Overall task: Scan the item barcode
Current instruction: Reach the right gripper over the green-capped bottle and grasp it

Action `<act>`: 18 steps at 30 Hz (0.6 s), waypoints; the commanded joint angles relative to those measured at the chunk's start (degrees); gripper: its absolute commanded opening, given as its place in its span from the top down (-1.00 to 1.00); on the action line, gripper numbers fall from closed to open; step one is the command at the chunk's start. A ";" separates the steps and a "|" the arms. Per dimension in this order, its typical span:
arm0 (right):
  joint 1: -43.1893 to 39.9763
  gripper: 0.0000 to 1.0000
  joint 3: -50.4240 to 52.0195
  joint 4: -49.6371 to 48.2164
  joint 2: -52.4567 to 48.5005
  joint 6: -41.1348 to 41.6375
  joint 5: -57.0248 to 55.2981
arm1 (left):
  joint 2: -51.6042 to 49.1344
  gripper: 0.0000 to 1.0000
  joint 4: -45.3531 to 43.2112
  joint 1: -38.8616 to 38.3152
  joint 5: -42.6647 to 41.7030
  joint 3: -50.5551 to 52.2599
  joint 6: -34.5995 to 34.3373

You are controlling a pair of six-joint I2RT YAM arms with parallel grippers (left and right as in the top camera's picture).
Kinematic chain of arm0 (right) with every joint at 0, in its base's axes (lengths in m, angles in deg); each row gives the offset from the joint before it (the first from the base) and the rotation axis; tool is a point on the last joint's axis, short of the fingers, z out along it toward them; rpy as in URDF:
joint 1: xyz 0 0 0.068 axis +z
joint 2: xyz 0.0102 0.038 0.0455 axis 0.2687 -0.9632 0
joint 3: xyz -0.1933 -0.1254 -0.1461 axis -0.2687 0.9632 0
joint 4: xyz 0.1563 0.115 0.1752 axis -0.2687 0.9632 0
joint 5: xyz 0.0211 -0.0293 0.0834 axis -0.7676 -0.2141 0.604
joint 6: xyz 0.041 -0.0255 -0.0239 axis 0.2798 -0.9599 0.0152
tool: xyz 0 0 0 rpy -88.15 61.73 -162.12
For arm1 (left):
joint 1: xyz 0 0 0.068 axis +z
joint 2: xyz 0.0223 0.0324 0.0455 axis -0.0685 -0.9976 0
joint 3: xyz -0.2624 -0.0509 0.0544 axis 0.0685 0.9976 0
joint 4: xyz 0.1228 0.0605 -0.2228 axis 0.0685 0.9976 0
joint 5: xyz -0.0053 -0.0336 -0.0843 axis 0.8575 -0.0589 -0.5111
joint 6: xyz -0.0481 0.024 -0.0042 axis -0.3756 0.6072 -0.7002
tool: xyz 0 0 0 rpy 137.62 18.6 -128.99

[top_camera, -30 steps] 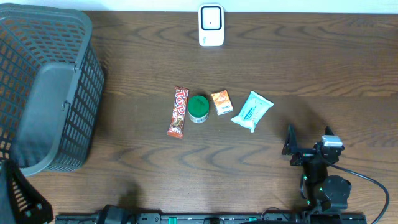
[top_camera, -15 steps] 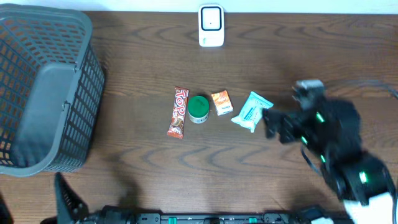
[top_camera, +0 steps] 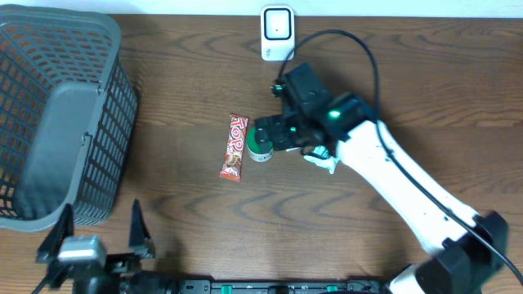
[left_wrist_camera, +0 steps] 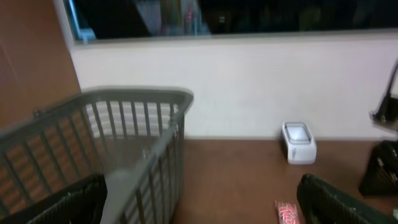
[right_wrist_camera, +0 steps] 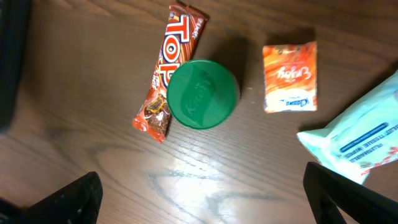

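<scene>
Wood tabletop [top_camera: 180,82] and the grey plastic basket [top_camera: 114,139] at nine o'clock look as they did a second ago; the movement is all in the arms. We see the right arm [top_camera: 392,171], parked folded at five o'clock a second back, now stretched across to the table's centre. Its right gripper [right_wrist_camera: 205,196] hangs over the row of goods with the jaws wide apart and nothing between them. The left gripper [top_camera: 100,233] has come into the overhead view at seven o'clock, also spread wide and empty, facing the basket.

The white barcode scanner [top_camera: 277,33] stands untouched at twelve o'clock. None of the items has shifted:
- the teal wipes pack [right_wrist_camera: 367,134] at three o'clock of the row
- the red chocolate bar [top_camera: 234,147] at nine o'clock of it
- the green-lidded tub [right_wrist_camera: 202,93] touching the bar
- the small orange sachet [right_wrist_camera: 289,78] just beside the tub

We judge the reach is still under way and the pick not yet begun. The tub lies nearest the middle of the wrist view, so it seems the likeliest item to be scanned.
</scene>
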 commanded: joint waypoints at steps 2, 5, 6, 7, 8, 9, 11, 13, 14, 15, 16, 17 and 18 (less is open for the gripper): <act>1.55 -0.99 -6.38 2.75 -5.22 7.02 -4.37 | -0.31 -0.96 0.55 0.24 -0.96 6.12 -2.69; 1.53 -0.99 -6.91 2.84 -7.93 9.66 -6.43 | -0.31 -0.96 0.50 0.22 -3.26 10.60 -4.37; 1.53 -0.99 -6.91 2.84 -8.48 10.75 -8.33 | -0.31 -0.96 0.28 0.24 -5.42 12.17 -4.59; 1.53 -0.98 -6.91 2.78 -8.66 11.04 -9.01 | -0.31 -0.96 0.09 0.24 -6.47 13.42 -5.66; 1.53 -0.99 -6.91 2.51 -8.92 11.26 -9.66 | -0.31 -0.96 -0.09 0.24 -7.06 14.53 -6.43; 1.53 -0.99 -6.91 2.34 -9.03 11.26 -9.68 | -0.31 -0.96 -0.13 0.24 -7.19 15.39 -6.75; 1.53 -0.98 -6.91 1.75 -9.66 11.28 -9.62 | -0.31 -0.96 -0.59 0.24 -7.17 18.78 -6.75; 1.53 -0.99 -6.91 1.79 -10.60 11.47 -9.33 | -0.28 -0.96 -2.29 0.24 -7.17 20.94 -6.93; 1.53 -0.99 -6.91 1.75 -11.34 11.47 -8.70 | -0.28 -0.96 -3.50 0.24 -7.15 22.14 -6.93; 1.55 -0.98 -6.91 1.51 -12.28 11.47 -7.48 | -0.28 -0.96 -5.14 0.24 -7.13 23.69 -6.95; 1.66 -0.99 -6.91 1.29 -12.85 11.45 -6.75 | -0.28 -0.96 -5.97 0.24 -6.99 24.59 -7.45; 1.84 -0.99 -6.91 0.76 -13.97 11.45 -5.29 | -0.28 -0.96 -7.41 0.24 -6.45 26.10 -8.72; 1.95 -0.98 -6.91 0.39 -14.49 11.45 -4.68 | -0.28 -0.96 -8.35 0.24 -6.47 26.91 -9.01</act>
